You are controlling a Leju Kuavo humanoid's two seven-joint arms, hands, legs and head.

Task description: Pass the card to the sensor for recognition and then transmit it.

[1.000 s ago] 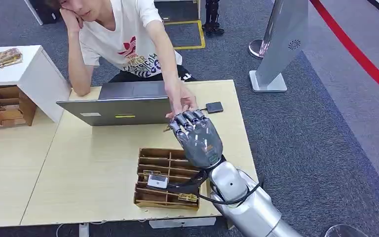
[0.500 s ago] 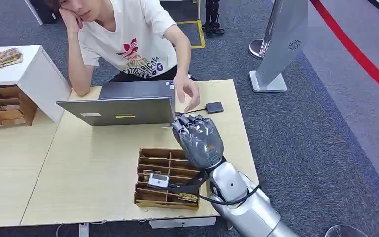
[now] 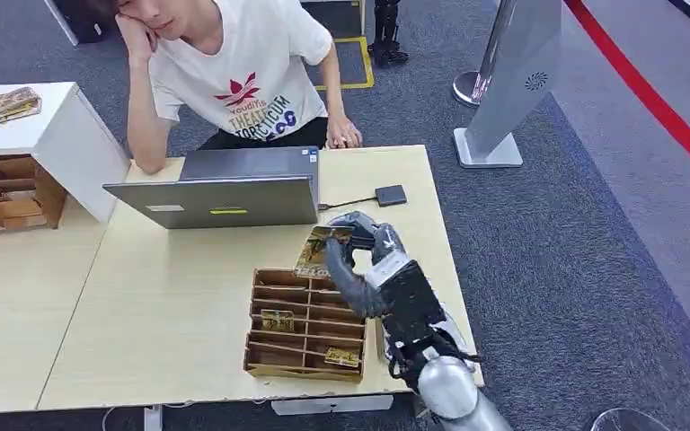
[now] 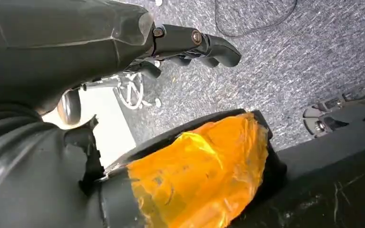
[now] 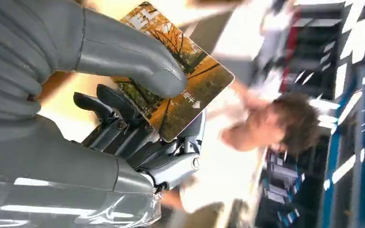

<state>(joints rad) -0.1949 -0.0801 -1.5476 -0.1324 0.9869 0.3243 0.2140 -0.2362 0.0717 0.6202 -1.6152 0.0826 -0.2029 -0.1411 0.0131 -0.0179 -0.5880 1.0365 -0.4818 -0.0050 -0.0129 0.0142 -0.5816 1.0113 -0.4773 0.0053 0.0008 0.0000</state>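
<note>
Head view, card: my right robot hand [image 3: 370, 260] pinches the card [image 3: 317, 250] just above the far edge of the wooden slotted tray [image 3: 274, 357], between tray and laptop [image 3: 220, 202].
Head view, sensor: I take the white device beside the tray, partly hidden under my right arm, for the reader; I should carry the card there flat and low.
Left wrist view: left robot hand [image 4: 190, 45] hangs over carpet, fingers curled, holding nothing.
Right wrist view: thumb [image 5: 138, 59] presses the card [image 5: 180, 90] onto the fingers; I'd keep that pinch steady and move slowly.
</note>
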